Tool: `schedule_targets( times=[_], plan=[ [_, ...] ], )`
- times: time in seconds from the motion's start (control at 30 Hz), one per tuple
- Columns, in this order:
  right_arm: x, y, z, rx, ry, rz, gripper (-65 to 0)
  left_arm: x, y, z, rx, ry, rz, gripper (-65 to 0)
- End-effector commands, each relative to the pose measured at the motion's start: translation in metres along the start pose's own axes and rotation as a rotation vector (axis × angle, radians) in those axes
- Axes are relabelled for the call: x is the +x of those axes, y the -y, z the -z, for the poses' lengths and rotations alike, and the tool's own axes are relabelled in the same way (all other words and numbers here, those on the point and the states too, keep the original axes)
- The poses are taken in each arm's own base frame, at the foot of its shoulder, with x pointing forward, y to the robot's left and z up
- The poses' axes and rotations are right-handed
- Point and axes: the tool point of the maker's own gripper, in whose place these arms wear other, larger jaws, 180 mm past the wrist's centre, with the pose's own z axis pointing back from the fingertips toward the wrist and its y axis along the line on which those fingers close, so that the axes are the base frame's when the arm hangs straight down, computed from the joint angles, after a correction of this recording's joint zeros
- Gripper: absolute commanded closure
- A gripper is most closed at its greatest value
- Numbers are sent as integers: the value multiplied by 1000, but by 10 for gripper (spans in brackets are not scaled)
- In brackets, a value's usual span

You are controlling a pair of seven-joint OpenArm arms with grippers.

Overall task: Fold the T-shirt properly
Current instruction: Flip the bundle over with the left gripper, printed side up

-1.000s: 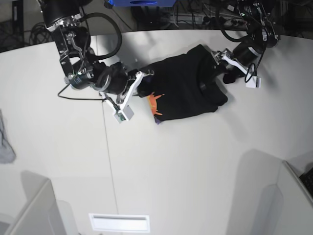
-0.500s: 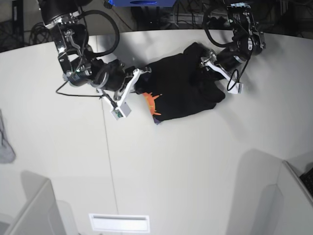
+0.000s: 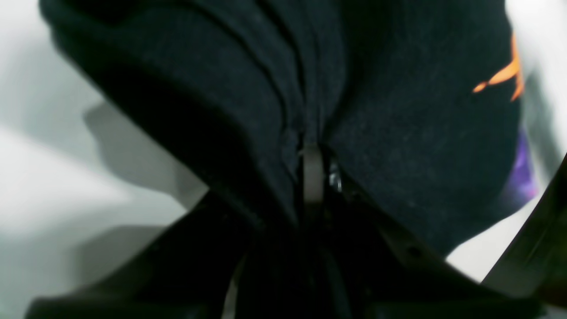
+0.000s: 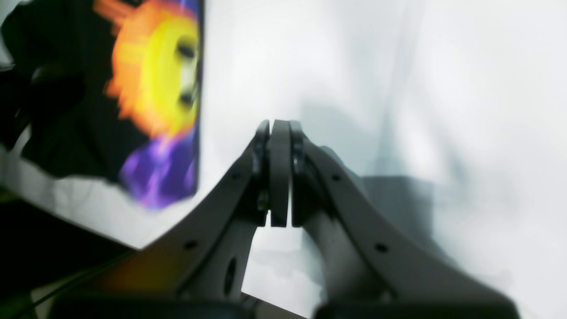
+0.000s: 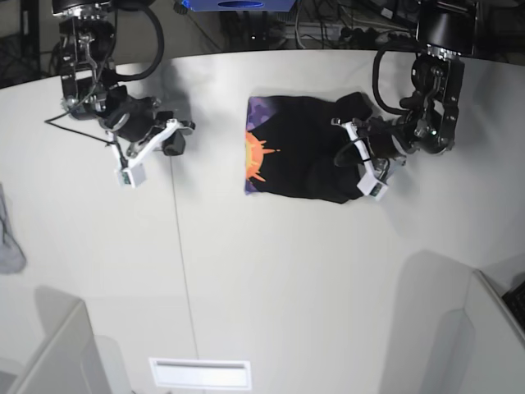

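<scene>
The left tool [image 5: 349, 152] is clenched on the T-shirt [image 5: 299, 148]'s bunched edge; the right tool [image 5: 176, 135], clenched empty, hangs well apart over the surface [image 5: 246, 279].

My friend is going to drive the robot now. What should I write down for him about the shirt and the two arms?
Left tool: shut on the T-shirt, pinching a bunched fold at the edge nearest it.
Right tool: shut, holding nothing, off to the side above bare table.
T-shirt: lies as a rough folded block mid-table, sun print showing at one end.
Done: partly folded.
Left: probably one more fold, smooth the lumpy end, let go.
</scene>
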Motion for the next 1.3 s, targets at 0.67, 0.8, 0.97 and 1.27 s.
schedule_targets(
  times=[0.67,0.8,0.97,1.27],
  plan=[
    [-36,111,-70,-296,123,342,0,6,56,38,-16,-364,1254,0],
    [-48,113,-73,-310,131,405,0,7,70,46,-37,-331,1393,0],
    [-54,110,-72,-311,150,427,0,21,91,64,-50,-298,1438,0],
    [-55,113,-74,-325,170,429,0,16,101,94,-78,-334,1384,0]
  ],
)
